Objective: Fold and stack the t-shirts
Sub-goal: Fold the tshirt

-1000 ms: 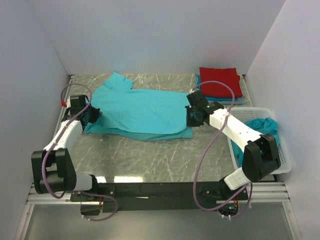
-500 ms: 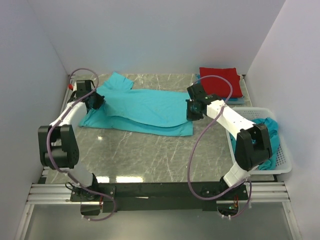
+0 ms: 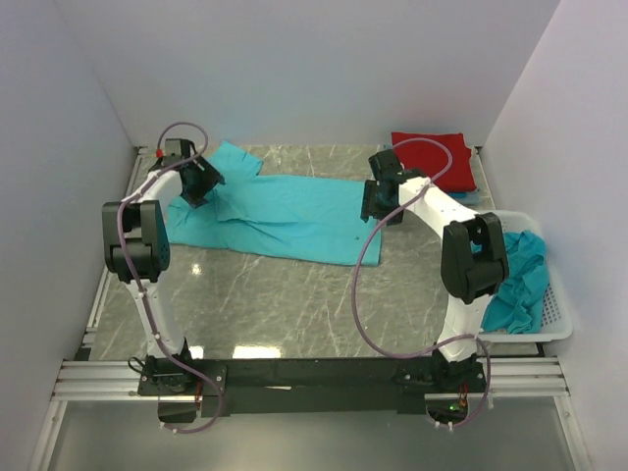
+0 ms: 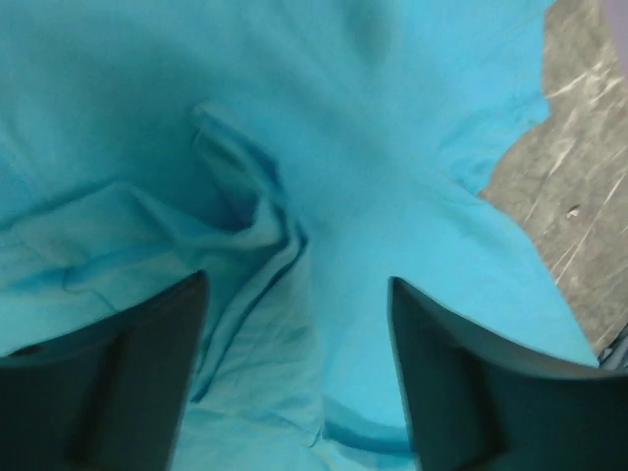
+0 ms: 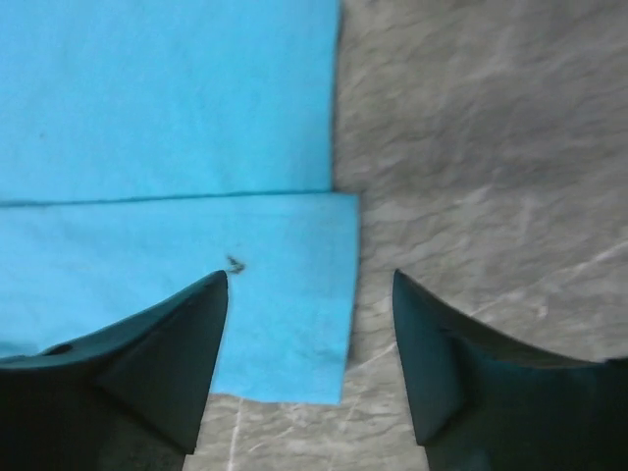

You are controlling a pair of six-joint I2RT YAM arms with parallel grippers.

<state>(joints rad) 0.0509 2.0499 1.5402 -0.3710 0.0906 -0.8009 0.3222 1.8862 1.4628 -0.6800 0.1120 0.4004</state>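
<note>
Right under my left pincer [image 4: 296, 285] and right pincer [image 5: 309, 277], both spread open, the teal t-shirt [image 3: 294, 211] is lying half-folded.

You won't find any text, labels, brand marks or numbers to read in any view here, not on the shirts, the basket or the arms.

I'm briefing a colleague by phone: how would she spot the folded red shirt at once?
Go to the far right corner of the marble table, just beyond the white basket. The red shirt lies folded there, the only red cloth: the spread shirt mid-table and the bunched shirt in the basket are turquoise.
</note>
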